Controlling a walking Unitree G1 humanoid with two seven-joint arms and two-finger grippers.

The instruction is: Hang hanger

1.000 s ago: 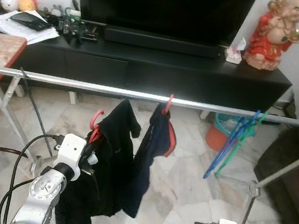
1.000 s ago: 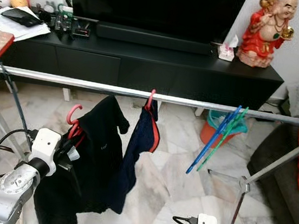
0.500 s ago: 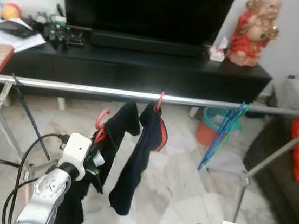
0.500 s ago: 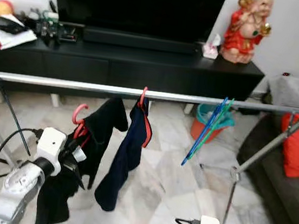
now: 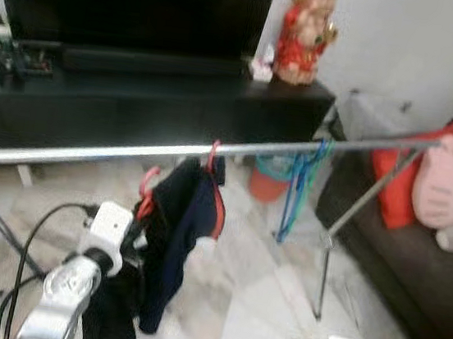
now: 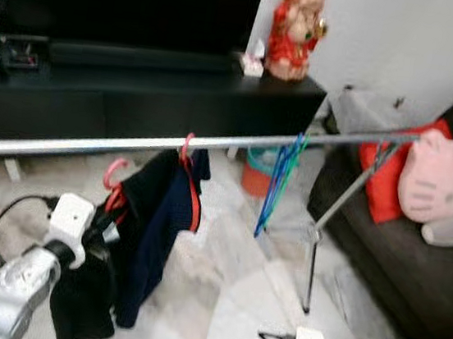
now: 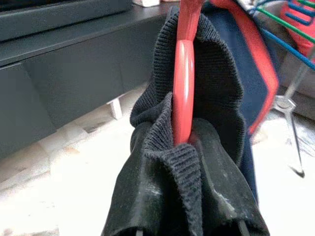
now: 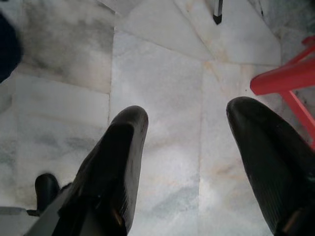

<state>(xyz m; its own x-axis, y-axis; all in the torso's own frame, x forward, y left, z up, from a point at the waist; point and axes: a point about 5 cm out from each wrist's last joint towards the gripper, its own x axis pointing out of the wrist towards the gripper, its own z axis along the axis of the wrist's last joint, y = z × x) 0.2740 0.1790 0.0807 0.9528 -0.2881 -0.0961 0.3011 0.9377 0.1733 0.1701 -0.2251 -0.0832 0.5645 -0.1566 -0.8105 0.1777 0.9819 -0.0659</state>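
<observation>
Two arms were in play, though really just one was working. Left pincer [image 7: 189, 216] was pinching the red hanger [image 7: 183, 88] through the black sweater [image 7: 162, 196] draped on it; the wrist view had the knit bunched up right around the fingertips. From the head camera, the hanger's pink-red hook [image 5: 148, 183] sat below the silver rail [image 5: 113, 152] and just to the left of a navy garment [image 5: 192, 215] already hung there by its own red hook, so not on the rail yet. Bit blurry, so I couldn't tell if the hook was brushing the rail or not. Further right, a few blue and green hangers [image 5: 297, 186] dangled off the same rail. Behind it all was a black TV cabinet [image 5: 136, 100] with a red figurine [image 5: 303, 30] on top. Right pincer [image 8: 189, 167] hung low over the marble floor [image 8: 162, 98], fingers spread wide, holding nothing
</observation>
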